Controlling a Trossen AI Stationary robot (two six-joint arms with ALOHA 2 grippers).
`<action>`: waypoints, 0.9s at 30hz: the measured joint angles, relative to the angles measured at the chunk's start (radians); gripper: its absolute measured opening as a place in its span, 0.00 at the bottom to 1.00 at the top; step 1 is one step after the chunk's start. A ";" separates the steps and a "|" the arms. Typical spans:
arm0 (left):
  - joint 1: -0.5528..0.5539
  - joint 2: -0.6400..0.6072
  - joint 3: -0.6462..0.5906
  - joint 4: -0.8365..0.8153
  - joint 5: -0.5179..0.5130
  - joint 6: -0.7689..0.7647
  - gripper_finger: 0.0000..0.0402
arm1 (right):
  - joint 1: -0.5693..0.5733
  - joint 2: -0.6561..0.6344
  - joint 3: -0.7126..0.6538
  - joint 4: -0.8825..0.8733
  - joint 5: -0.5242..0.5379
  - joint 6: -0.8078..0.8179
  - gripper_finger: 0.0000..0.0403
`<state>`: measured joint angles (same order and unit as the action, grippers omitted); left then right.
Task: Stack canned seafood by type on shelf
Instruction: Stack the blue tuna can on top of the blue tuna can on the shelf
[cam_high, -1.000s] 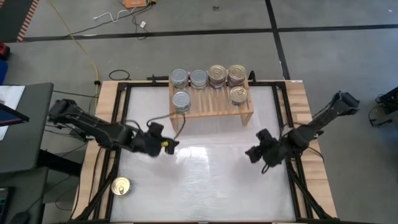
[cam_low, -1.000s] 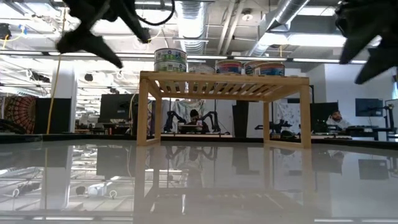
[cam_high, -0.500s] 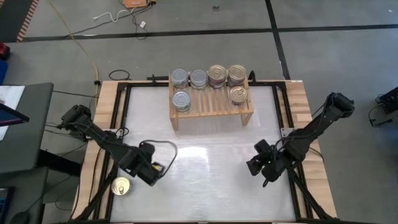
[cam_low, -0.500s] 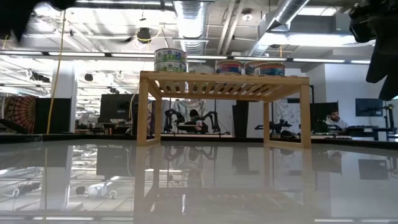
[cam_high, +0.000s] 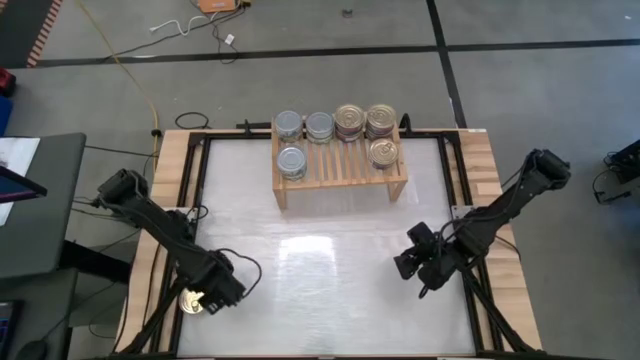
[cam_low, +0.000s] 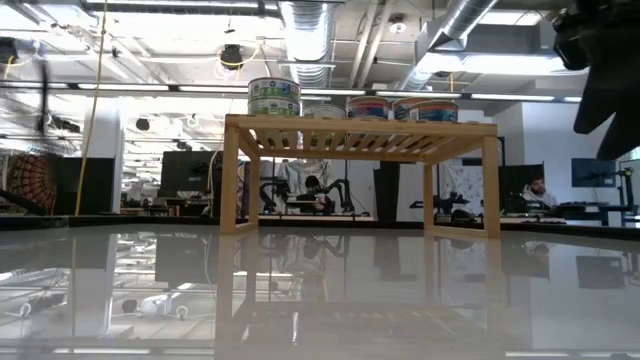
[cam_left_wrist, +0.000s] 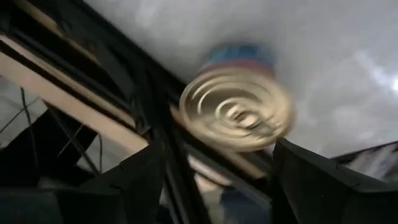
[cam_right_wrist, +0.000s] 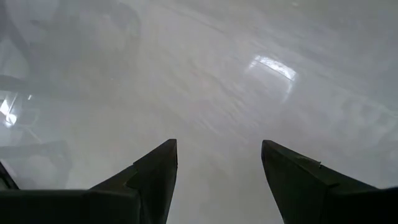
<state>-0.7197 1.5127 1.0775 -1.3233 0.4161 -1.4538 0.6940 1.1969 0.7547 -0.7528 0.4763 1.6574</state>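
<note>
High view: we are hovering our left gripper (cam_high: 215, 293) over the last loose tin, a small round flat can with a gold pull-tab lid (cam_high: 194, 300), at the lower left of the frame by the table's wooden edge. Our left wrist view shows the dark fingers (cam_left_wrist: 134, 186) standing wide apart with the gold lid (cam_left_wrist: 236, 109) between and beyond them, nothing held. Our right gripper (cam_high: 412, 262) is waiting at the lower right of centre, fingers spread over bare tabletop, holding nothing.

The small light-wood slatted shelf (cam_high: 340, 165) is standing at upper centre, carrying the silver-topped tins (cam_high: 300, 127) on its left part and the gold-lidded tins (cam_high: 366, 122) on its right, well apart from the loose can.

To do this pick well, we judge that we should be centring the fingers on the can's sides and lowering squarely, minding the table frame just beside it; this can probably belongs with the gold group.

We are working on a glossy white tabletop (cam_high: 330, 280), reflecting ceiling lights. Our low view shows an open workshop behind, with ducts overhead and desks with monitors.
</note>
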 joint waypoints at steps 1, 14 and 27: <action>0.000 0.000 -0.032 0.023 0.039 0.020 0.69 | -0.005 0.000 0.000 0.005 0.000 0.002 0.64; -0.094 -0.002 -0.220 0.309 0.245 0.073 0.69 | -0.094 0.000 0.000 0.085 0.000 -0.001 0.64; -0.093 0.021 -0.337 0.670 0.257 -0.041 0.69 | -0.131 0.000 0.000 0.164 0.001 -0.017 0.64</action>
<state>-0.8130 1.5333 0.7401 -0.6536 0.6728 -1.4945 0.5629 1.1969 0.7551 -0.5892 0.4770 1.6408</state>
